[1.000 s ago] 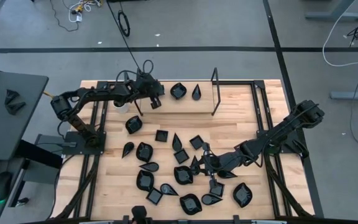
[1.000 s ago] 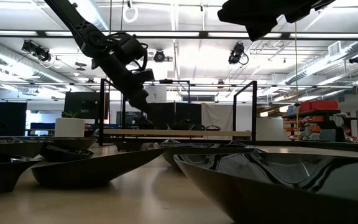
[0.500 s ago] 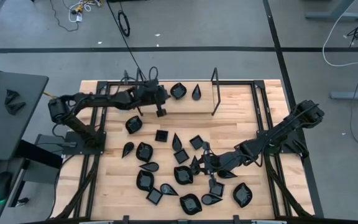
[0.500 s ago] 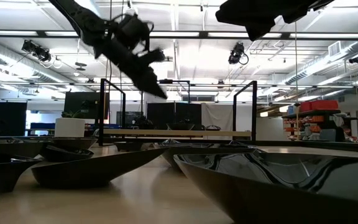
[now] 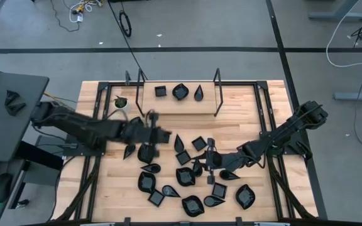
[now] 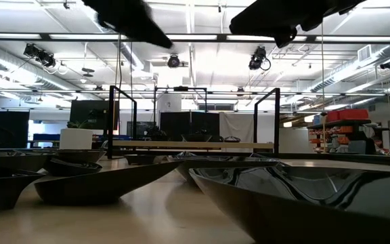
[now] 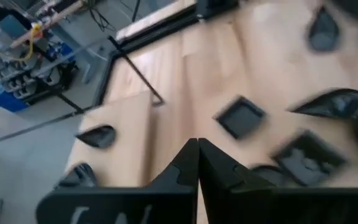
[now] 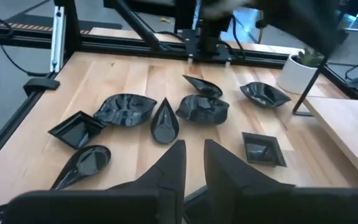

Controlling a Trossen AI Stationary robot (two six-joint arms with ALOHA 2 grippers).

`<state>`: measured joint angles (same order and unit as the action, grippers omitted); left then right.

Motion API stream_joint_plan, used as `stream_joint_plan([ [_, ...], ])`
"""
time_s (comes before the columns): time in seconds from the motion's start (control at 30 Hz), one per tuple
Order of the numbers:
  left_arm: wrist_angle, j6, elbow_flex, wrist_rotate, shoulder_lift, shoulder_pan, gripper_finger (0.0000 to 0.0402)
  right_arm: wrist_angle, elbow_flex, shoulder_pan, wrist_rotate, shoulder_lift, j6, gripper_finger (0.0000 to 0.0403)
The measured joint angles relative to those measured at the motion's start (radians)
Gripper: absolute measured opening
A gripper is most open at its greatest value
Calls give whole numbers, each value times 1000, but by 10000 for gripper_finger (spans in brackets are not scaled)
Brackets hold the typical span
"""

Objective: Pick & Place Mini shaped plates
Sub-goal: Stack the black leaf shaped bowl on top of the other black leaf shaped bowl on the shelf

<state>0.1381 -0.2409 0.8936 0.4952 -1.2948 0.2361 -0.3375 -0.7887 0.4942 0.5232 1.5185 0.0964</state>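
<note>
Three mini shaped plates (image 5: 180, 91) sit on the raised shelf (image 5: 175, 103); most others remain scattered on the desk (image 5: 244, 125) below it. Left pincer (image 5: 158, 135) pressed together, empty, above that scatter. Right pincer (image 5: 210, 150) slightly parted, holding nothing visible.

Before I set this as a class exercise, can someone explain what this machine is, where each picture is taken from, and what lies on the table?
Two dark robot arms work at a wooden table. One picture looks straight down, one looks level from the tabletop, and two come from cameras on the arms' wrists. Many small glossy black plates lie scattered near the front; three more sit on a raised shelf at the back, beside a white plant pot. The left gripper is shut and holds nothing. The right gripper hovers over the plates, also empty.
</note>
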Motion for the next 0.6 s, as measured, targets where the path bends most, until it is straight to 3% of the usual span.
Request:
stream_joint_plan([
  [0.27,370,381,0,315,95,325,8,-18,0,-32,0,0,84,60],
  [0.6,852,1025,0,350,89,529,4,-87,0,-111,0,0,374,60],
])
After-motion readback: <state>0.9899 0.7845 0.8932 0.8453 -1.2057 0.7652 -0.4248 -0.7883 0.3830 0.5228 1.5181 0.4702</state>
